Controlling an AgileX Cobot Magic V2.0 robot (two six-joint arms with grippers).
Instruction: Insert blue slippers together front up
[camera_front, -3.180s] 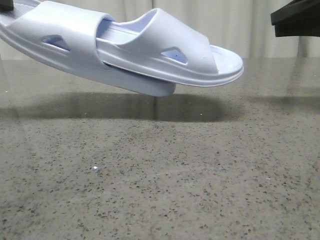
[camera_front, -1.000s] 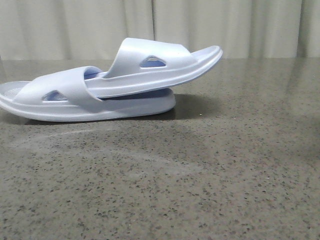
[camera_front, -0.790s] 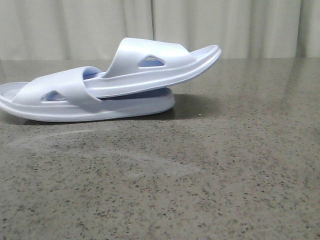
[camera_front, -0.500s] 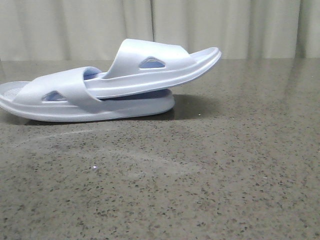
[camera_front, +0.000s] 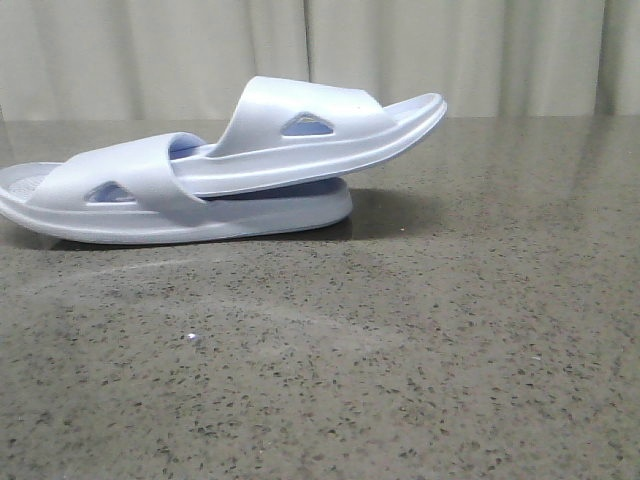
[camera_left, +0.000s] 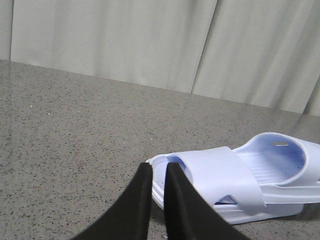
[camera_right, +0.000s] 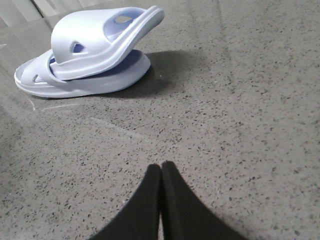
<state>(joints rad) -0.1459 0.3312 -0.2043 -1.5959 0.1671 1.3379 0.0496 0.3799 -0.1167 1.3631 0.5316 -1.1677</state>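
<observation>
You see the pair of pale lavender-blue moulded foam slide slippers (camera_front: 220, 170) resting on the speckled grey-brown stone desk (camera_front: 400, 350), at its left side in the front view, in front of the pleated pale curtain (camera_front: 450, 55). The lower slipper (camera_front: 120, 200) lies flat on its sole. The upper slipper (camera_front: 320, 135) is pushed under the lower one's wide strap, and its free end tilts up and juts out to the right past the lower sole.

Your left tool (camera_left: 155, 170) sits just beside one end of the pair, its black fingers narrowly apart and holding nothing. Your right tool (camera_right: 160, 167) is well apart from the slippers, its fingers pressed together and holding nothing.
</observation>
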